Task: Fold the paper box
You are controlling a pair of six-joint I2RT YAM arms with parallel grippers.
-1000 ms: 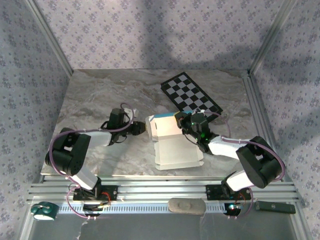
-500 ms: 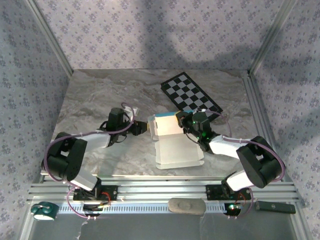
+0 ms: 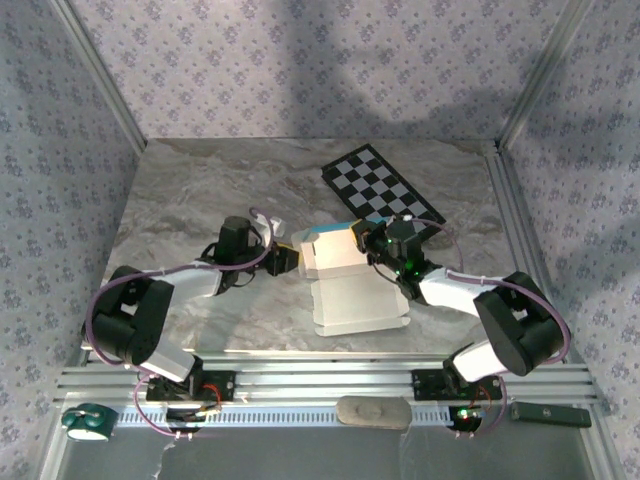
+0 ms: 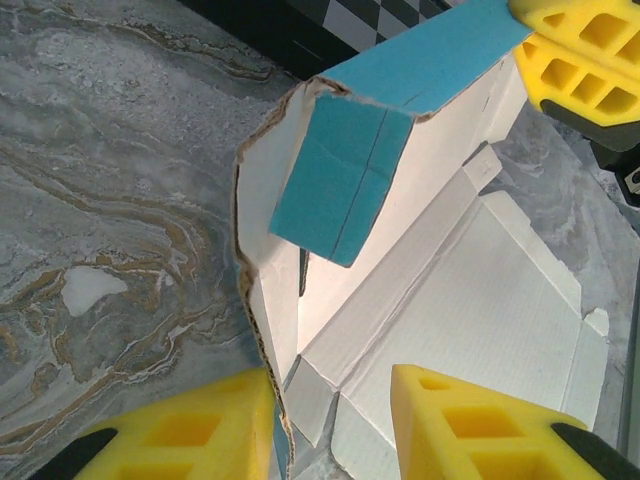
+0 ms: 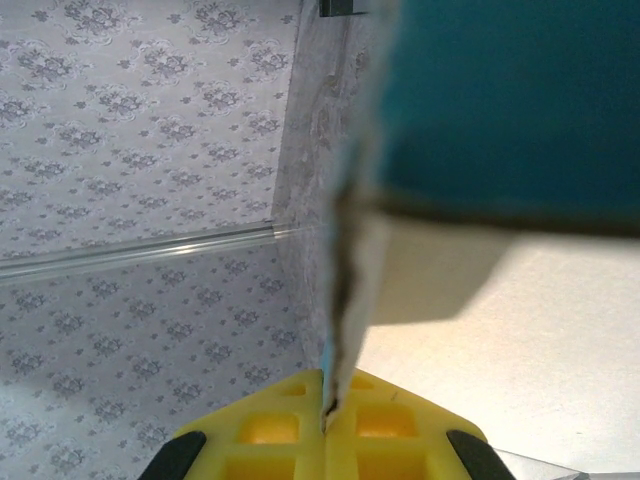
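The paper box lies half-folded in the middle of the marble table, white inside up, with its rear wall raised and a turquoise flap bent over the top. My left gripper is at the box's left end. Its jaws are open and straddle the raised left side wall, whose torn edge rests against the left yellow finger. My right gripper is at the rear right corner, shut on the edge of the raised wall, which sits pinched between its pads. Its yellow fingers appear in the left wrist view.
A black-and-white checkerboard lies just behind the box. Aluminium rails bound the table's right side and front. Off the front edge lie a green tape roll, a grey pad and a black bar.
My left gripper has slid right up to the box's left end and its jaws have spread a little. The box's raised wall has hardly moved with the right gripper still clamped on it.
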